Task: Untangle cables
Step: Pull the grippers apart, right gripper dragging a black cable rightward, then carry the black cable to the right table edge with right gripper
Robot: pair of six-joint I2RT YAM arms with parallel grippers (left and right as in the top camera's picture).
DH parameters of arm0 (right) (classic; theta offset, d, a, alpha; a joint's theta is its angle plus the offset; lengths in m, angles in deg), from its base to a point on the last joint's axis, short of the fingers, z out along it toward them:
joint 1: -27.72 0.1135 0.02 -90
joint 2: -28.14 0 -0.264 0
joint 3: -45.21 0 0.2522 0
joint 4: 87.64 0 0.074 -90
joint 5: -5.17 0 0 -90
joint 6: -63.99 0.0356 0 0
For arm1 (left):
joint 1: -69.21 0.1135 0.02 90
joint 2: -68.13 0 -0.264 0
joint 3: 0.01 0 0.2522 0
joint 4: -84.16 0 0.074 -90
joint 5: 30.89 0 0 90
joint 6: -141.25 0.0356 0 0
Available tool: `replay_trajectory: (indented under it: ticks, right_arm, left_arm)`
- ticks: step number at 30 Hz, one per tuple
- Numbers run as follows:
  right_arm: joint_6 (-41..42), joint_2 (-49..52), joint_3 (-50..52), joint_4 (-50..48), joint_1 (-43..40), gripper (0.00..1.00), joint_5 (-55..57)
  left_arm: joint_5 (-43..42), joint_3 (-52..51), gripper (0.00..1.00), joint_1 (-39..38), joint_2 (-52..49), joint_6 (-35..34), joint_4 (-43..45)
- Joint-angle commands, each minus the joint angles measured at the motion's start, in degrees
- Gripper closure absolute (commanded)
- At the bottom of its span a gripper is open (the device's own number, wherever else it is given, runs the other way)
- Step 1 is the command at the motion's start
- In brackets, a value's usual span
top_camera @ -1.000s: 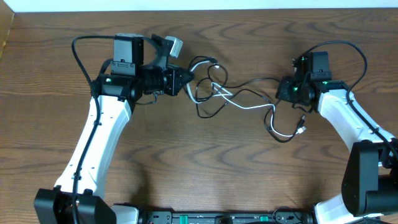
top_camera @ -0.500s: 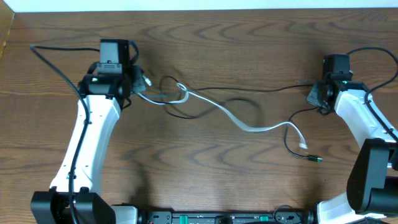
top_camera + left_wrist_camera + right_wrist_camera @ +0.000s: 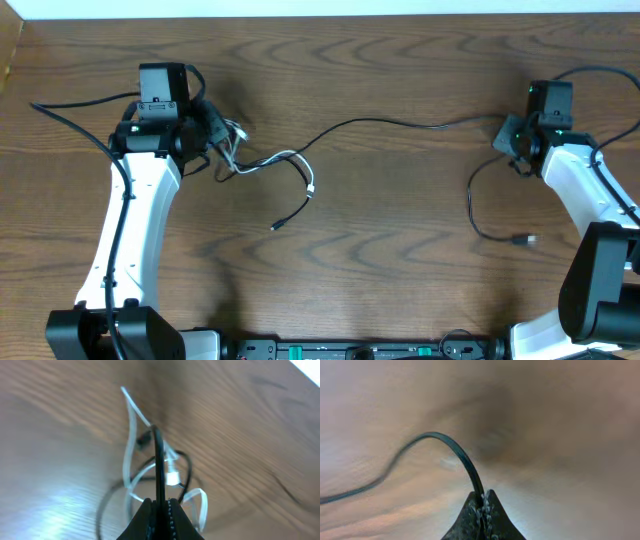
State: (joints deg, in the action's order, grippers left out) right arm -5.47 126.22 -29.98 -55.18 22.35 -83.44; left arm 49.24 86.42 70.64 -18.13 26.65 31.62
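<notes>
Closed tight on the bunched cables (image 3: 234, 160) with the left hand (image 3: 214, 133) at the left of the table (image 3: 400, 270); pinched shut on the long black cable (image 3: 380, 122) with the right hand (image 3: 508, 140) far across; held well apart, probably to stretch that cable clear of the bunch; white cable (image 3: 287, 156) and short black cable (image 3: 292, 214) trailing loose near the left hand, seemingly not yet separated.

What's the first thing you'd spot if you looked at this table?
A long black cable stretches across the far half of the wooden table, pinched at the right by the right gripper. On the left side, the left gripper is shut on a little tangle of white and black cables.
</notes>
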Motion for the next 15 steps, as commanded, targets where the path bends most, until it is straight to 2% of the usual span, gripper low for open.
replay_trajectory:
  ticks: [1, 7, 11, 15]
  right_arm:
    - [-7.54, -0.04, -1.07, -5.31, 0.11, 0.99, -17.22]
    - [-11.21, -3.76, -8.7, -6.86, -0.17, 0.99, -18.4]
    - [-9.22, -7.19, -15.02, -5.75, -1.36, 0.99, -8.94]
    - [-8.83, -10.34, -18.56, -5.62, -3.54, 0.99, -5.22]
  left_arm:
    - [-12.37, 0.31, 0.92, -1.18, 0.11, 5.62, -0.39]
    - [-5.33, 0.04, 0.92, -2.56, -0.35, 7.02, -4.31]
    - [-4.46, -0.5, 0.92, -2.54, -0.7, 6.99, -4.76]
    - [-3.76, -0.5, 0.92, -2.54, -0.7, 7.02, -4.94]
